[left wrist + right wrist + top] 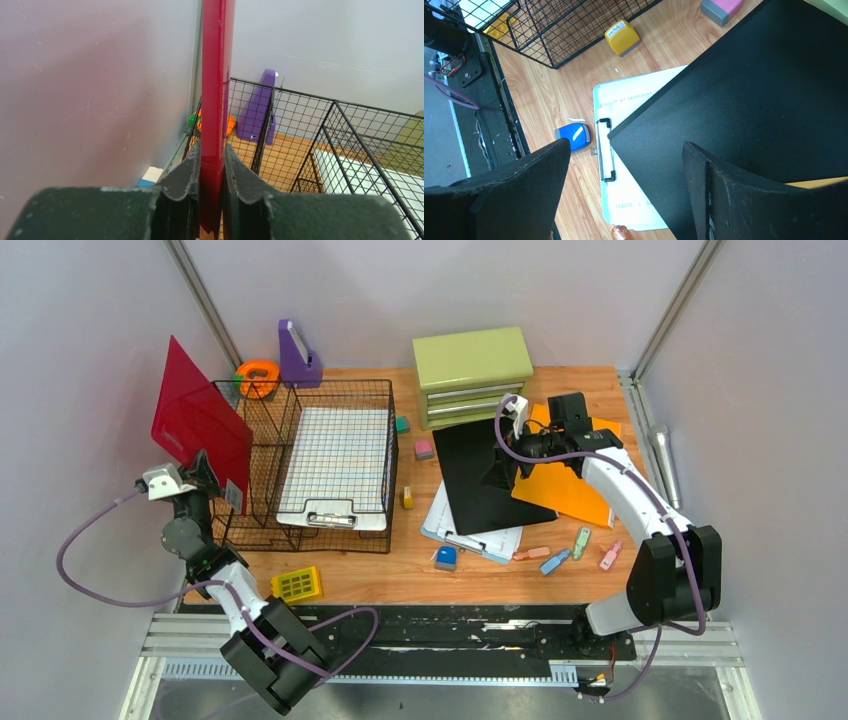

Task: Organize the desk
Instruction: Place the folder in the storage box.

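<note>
The desk is a light wood-grain tabletop with a black rail at its near edge. My left gripper is shut on the lower edge of a red folder and holds it upright, left of a black wire basket. In the left wrist view the red folder stands edge-on between my left gripper jaws. My right gripper is open and empty above a black folder. In the right wrist view my right gripper hovers over the black folder and a pale blue clipboard.
A white clipboard lies in the basket. An orange folder lies partly on the black one. A green drawer cabinet, purple file holder and orange tape dispenser stand at the back. A yellow calculator, blue stamp, yellow stamp and pastel clips lie loose.
</note>
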Motion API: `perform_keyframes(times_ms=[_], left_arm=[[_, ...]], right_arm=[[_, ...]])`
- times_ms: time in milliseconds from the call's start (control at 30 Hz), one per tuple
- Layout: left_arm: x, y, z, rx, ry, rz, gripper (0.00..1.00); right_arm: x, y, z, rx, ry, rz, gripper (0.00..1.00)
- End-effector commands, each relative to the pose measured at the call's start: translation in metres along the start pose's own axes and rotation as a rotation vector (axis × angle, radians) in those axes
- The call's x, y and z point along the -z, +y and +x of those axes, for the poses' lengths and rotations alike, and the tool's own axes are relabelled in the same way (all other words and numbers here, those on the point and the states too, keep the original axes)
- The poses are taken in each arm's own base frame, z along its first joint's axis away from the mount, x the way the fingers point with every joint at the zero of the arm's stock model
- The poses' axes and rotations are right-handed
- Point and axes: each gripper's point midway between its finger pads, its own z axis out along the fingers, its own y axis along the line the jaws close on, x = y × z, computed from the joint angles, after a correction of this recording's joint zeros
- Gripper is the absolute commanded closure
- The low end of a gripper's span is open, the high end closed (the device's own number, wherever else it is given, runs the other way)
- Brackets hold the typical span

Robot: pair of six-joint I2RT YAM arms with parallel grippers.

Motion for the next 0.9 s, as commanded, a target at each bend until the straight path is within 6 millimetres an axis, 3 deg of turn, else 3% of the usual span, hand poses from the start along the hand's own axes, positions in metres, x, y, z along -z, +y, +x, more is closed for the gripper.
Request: perform_keyframes(times_ms=[0, 167, 567, 867], left_arm=[[-0.009, 0.003, -0.032, -0.061, -0.101, -0.035, 1.0], [-0.009, 0.01, -0.03, -0.057, -0.087, -0.085, 1.0], [-0.021, 0.006, -0.026, -0.036, -0.081, -0.128, 1.0], [-0.021, 0.012, -0.008, -0.086, -0.057, -0.142, 1.0]], right_arm=[[-0.001, -0.001, -0.016, 0.066, -0.042, -0.009, 0.17], [-0.002, -0.003, -0.013, 0.069, -0.035, -0.005, 0.17], [-0.002, -0.002, -0.013, 0.065, -0.035, -0.008, 0.17], [-0.002, 0.0, -0.007, 0.064, -0.029, -0.009, 0.17]])
